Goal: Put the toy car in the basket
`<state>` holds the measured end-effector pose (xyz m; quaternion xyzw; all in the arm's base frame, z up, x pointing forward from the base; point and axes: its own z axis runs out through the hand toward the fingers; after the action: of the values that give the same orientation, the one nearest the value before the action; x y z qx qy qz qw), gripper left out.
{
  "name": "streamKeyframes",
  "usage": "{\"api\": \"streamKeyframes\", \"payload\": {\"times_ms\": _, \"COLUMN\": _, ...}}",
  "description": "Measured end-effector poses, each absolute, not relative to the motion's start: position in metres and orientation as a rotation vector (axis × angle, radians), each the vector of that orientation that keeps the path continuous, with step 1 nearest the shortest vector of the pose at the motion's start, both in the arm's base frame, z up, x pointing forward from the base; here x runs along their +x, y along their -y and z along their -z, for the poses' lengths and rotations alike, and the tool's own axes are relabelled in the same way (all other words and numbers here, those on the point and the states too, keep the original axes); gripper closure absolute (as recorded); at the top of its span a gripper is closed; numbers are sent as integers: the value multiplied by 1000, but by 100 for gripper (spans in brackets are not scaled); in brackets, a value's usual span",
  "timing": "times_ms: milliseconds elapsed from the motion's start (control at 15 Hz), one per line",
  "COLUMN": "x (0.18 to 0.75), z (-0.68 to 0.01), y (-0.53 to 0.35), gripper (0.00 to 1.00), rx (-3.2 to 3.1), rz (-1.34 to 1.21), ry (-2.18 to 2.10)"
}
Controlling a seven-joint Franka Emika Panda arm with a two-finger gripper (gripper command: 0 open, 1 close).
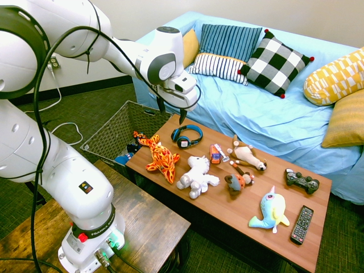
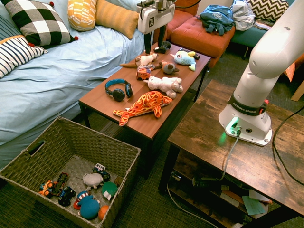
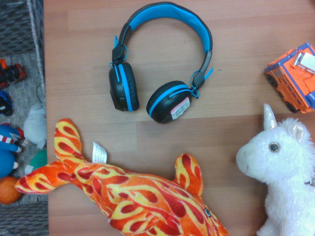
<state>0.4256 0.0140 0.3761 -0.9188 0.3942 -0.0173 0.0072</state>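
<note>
My gripper [image 1: 181, 118] hangs above the headphones, jaws wide apart and empty.

The toy car [image 1: 215, 154] sits on the wooden table [image 1: 227, 210], between the white unicorn [image 1: 196, 175] and the brown plush dog [image 1: 248, 154], beside the headphones [image 1: 186, 136]. The basket [image 2: 28, 164] stands on the floor at the table's end, well apart from the car.
</note>
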Motion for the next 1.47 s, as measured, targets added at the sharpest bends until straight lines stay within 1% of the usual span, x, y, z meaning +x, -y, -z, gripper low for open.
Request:
{"api": "streamKeyframes", "payload": {"times_ms": 267, "x": 431, "z": -373, "y": -8, "gripper": 0, "rx": -2887, "rz": 76, "ry": -1211}}
{"api": "streamKeyframes", "payload": {"times_ms": 533, "x": 458, "z": -350, "y": 32, "gripper": 0, "rx": -2974, "rz": 149, "ry": -1185}}
{"api": "streamKeyframes", "payload": {"times_ms": 733, "x": 493, "z": -328, "y": 68, "gripper": 0, "rx": -3033, "rz": 81, "ry": -1082}}
{"api": "streamKeyframes", "payload": {"times_ms": 1000, "x": 536, "z": -288, "y": 103, "gripper": 0, "rx": -3057, "rz": -155, "ry": -807}}
{"api": "streamKeyframes", "payload": {"times_ms": 1267, "x": 577, "z": -257, "y": 130, "gripper": 0, "rx": -3087, "rz": -208, "ry": -759}}
{"api": "streamKeyframes", "payload": {"times_ms": 1467, "x": 602, "z": -221, "y": 131, "gripper": 0, "rx": -3109, "rz": -247, "ry": -748}}
